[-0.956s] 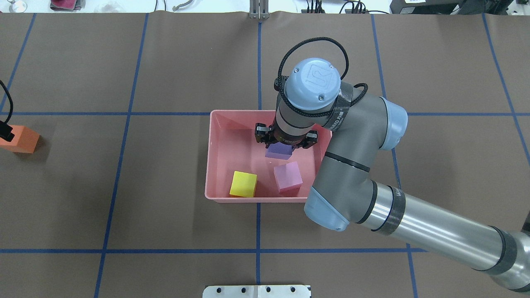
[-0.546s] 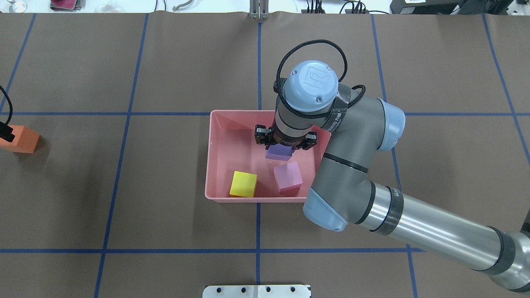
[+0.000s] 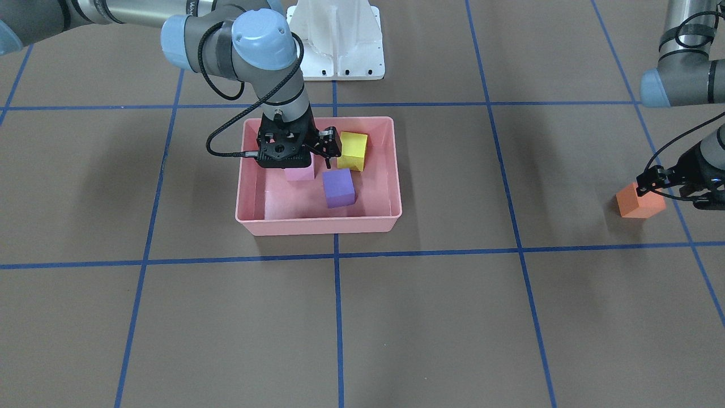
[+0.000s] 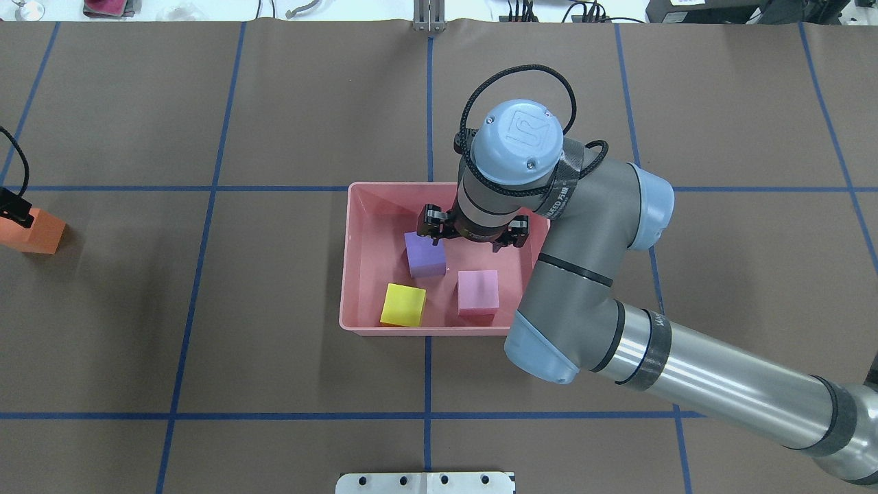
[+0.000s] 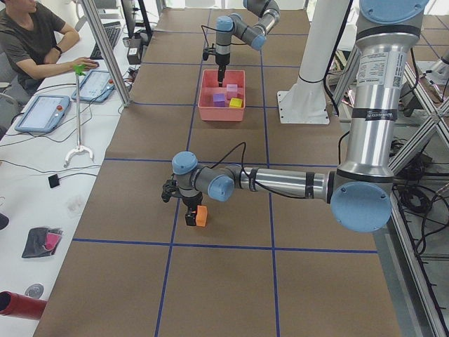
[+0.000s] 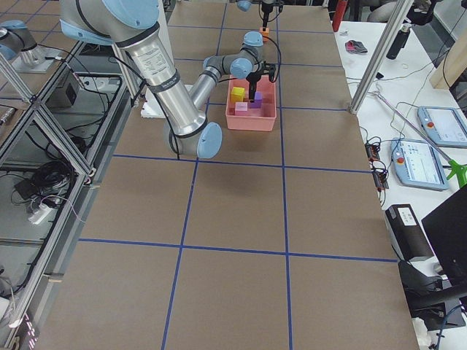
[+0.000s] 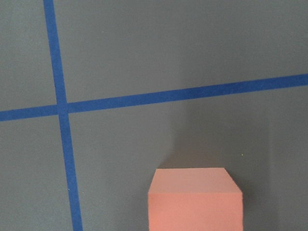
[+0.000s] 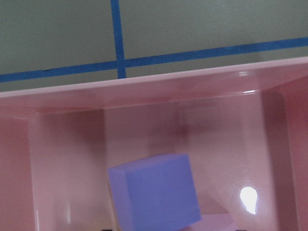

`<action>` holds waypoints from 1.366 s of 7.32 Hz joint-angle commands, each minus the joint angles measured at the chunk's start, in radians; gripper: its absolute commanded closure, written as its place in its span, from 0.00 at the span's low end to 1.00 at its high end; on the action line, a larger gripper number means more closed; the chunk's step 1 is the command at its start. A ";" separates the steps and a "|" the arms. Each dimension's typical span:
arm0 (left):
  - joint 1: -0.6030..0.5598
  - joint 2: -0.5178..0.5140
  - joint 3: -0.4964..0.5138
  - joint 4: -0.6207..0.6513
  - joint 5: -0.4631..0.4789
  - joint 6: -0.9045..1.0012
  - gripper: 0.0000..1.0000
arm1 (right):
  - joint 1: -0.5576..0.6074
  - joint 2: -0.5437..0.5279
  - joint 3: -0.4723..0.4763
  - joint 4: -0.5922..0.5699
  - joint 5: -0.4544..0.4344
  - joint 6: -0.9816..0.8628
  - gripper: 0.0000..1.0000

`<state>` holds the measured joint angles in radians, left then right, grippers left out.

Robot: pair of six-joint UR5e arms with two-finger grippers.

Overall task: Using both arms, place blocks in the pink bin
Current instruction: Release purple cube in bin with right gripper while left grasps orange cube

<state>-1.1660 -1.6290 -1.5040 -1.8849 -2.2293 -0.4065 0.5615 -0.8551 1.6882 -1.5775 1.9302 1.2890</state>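
The pink bin (image 4: 357, 261) holds three blocks: purple (image 4: 425, 254), yellow (image 4: 403, 305) and light pink (image 4: 478, 293). My right gripper (image 4: 473, 237) hangs open and empty over the bin's far half, just above the purple block (image 3: 338, 188). In the right wrist view the purple block (image 8: 154, 192) lies tilted on the bin floor. The orange block (image 4: 34, 230) rests on the table far left. My left gripper (image 3: 677, 186) hovers open right at the orange block (image 3: 640, 199), not gripping it. The orange block (image 7: 195, 198) shows low in the left wrist view.
Brown table cover with blue tape grid lines (image 4: 429, 103). The white pedestal base (image 3: 338, 45) stands in front of the bin. A person sits at a side desk (image 5: 31, 35) with tablets, beyond the table's far edge.
The right gripper opened and let go of the purple block, which dropped to the bin floor toward the left. The light pink block turned square. The left gripper shifted slightly at the orange block.
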 commanded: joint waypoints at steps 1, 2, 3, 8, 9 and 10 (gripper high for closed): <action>0.000 -0.011 0.014 -0.010 -0.067 -0.014 0.01 | 0.014 -0.005 0.027 0.001 0.003 -0.002 0.01; 0.000 -0.012 0.039 -0.040 -0.067 -0.014 0.01 | 0.020 -0.008 0.030 0.001 0.004 -0.002 0.01; 0.002 -0.012 0.086 -0.096 -0.067 -0.015 0.01 | 0.044 -0.036 0.066 -0.002 0.007 -0.002 0.01; 0.003 -0.040 0.117 -0.123 -0.069 -0.077 0.73 | 0.233 -0.242 0.229 -0.001 0.136 -0.103 0.01; 0.002 -0.063 0.105 -0.122 -0.078 -0.128 1.00 | 0.256 -0.251 0.234 -0.001 0.138 -0.105 0.01; 0.002 -0.099 0.103 -0.103 -0.190 -0.162 1.00 | 0.280 -0.287 0.248 -0.001 0.138 -0.140 0.01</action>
<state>-1.1636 -1.6933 -1.3953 -2.0024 -2.3325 -0.5250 0.8135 -1.1104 1.9230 -1.5782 2.0656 1.1774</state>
